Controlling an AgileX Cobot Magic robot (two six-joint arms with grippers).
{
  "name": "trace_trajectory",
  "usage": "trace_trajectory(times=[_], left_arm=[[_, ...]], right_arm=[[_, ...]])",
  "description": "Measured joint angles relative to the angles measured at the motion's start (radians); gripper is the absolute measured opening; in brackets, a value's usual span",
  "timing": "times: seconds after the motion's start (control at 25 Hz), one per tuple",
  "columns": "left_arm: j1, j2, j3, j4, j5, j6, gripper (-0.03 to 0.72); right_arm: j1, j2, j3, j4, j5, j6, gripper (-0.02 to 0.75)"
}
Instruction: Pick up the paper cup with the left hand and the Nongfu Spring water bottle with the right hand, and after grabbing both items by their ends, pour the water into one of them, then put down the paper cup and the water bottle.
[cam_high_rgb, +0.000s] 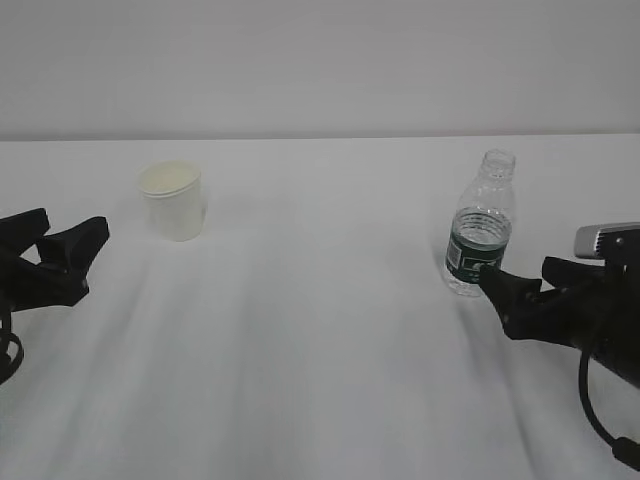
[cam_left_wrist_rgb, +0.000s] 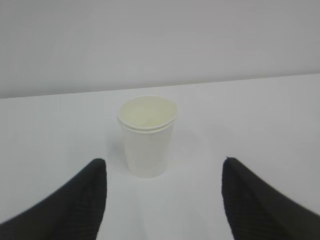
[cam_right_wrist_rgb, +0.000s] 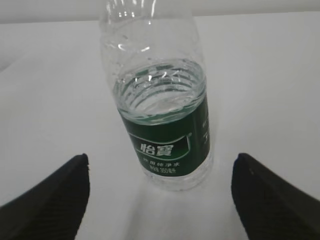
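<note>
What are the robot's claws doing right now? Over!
Left claw open, short of the paper cup. Right claw open, bottle standing free just ahead of its jaws. Both upright on the table. Nothing blocking.

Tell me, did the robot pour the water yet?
Can't tell. The cup and bottle both stand on the table, untouched. Water sits in the bottle. Both grippers, left and right, are open, facing them, holding nothing.

Soft, even, rather dim light leaves the white table (cam_high_rgb: 320, 330) greyish, with faint streaks in the lower half of the exterior view; the paper cup (cam_high_rgb: 172, 200) casts only a pale shadow to its right; all views are slightly soft; small highlights glint on the water bottle (cam_right_wrist_rgb: 160, 95).
</note>
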Motion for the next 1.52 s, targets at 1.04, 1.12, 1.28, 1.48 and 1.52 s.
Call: trace_trajectory(times=[1.04,1.12,1.28,1.48,1.52], left_arm=[[0.0,0.001,0.0,0.002,0.0,0.0,0.514],[0.0,0.001,0.0,0.002,0.0,0.0,0.514],[0.0,0.001,0.0,0.002,0.0,0.0,0.514],[0.0,0.001,0.0,0.002,0.0,0.0,0.513],[0.0,0.001,0.0,0.002,0.0,0.0,0.513]], right_arm=[[0.0,0.207,-0.212,-0.012,-0.001,-0.063,0.671],[0.0,0.207,-0.226,-0.012,-0.001,-0.063,0.671],[0.0,0.207,-0.25,-0.013,-0.001,-0.063,0.671],[0.0,0.207,-0.268,-0.015,-0.001,-0.063,0.67],[0.0,0.207,-0.273,-0.017,-0.001,-0.063,0.67]])
